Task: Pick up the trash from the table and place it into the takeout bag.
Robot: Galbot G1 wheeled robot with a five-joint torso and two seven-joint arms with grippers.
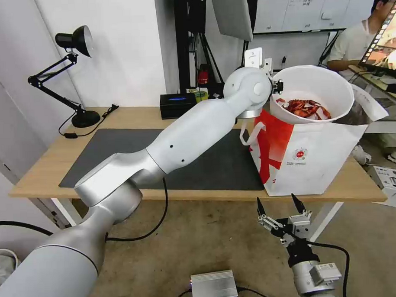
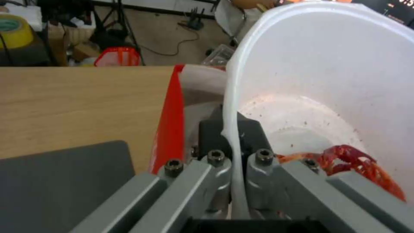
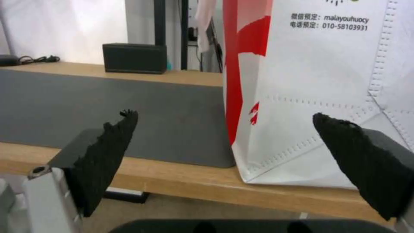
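Now, taking the takeout bag (image 1: pixel 311 157) as landmark and going left to right. Left of it on the surface (image 1: pixel 132 118): one dark mat (image 1: pixel 120 147), one black tissue box (image 1: pixel 178 105), one desk lamp (image 1: pixel 75 44). Across the mat toward the bag's top: left tool (image 2: pixel 235 158), clamped narrow on the near rim of one white bowl (image 1: pixel 317 86), rim pinched between its fingers (image 2: pixel 258 161). Partly inside the bag's open mouth: that bowl, tilted, red crayfish shells (image 1: pixel 305 108) pooled low inside. Below the bag, in front of the surface edge: right tool (image 1: pixel 281 205), spread wide, holding nothing, idle.

Probably the lowering step: best to level the bowl first so no shells spill, centre it in the mouth, sink it well inside, then release.

Counted: one bag, one bowl, two tools.
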